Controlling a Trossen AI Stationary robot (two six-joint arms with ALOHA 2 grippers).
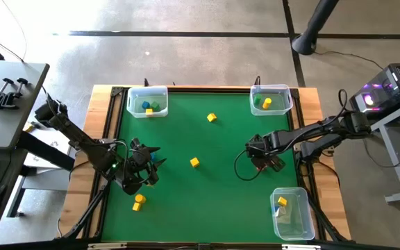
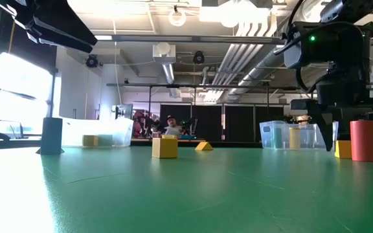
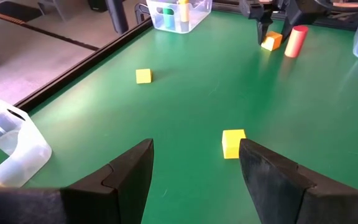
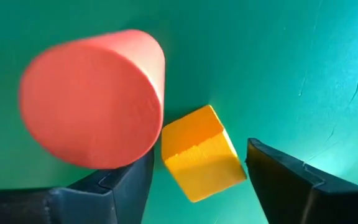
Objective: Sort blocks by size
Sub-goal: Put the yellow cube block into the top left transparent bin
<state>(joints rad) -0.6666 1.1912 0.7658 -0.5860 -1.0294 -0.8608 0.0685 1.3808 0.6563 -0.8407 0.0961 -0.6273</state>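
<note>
My left claw [image 1: 146, 169] is raised well above the left part of the green felt table [image 1: 214, 208], its fingers [image 3: 272, 180] partly open with nothing between them. Just toward the near edge from it lie two small yellow-orange blocks [image 1: 139, 202], touching each other. At the far left corner sits a clear plastic bin [image 1: 148, 101] holding blue, green and yellow pieces. A small yellow cube [image 1: 195, 162] lies near the middle of the table, ahead of my left claw, and another small yellow block [image 1: 212, 118] rests farther back.

My right claw [image 1: 266, 162] points down at the table on the right side, its jaws parted wide and gripping nothing. Between the fingers [image 4: 291, 186] lies a small orange-yellow cube [image 4: 201, 163], tilted corner-on, not clamped. A red upright cylinder [image 4: 92, 99] stands just beside that cube.

A second clear bin [image 1: 270, 98] at the far right corner holds green and yellow pieces. A third clear bin [image 1: 294, 213] at the near right holds a yellow and a blue piece.
</note>
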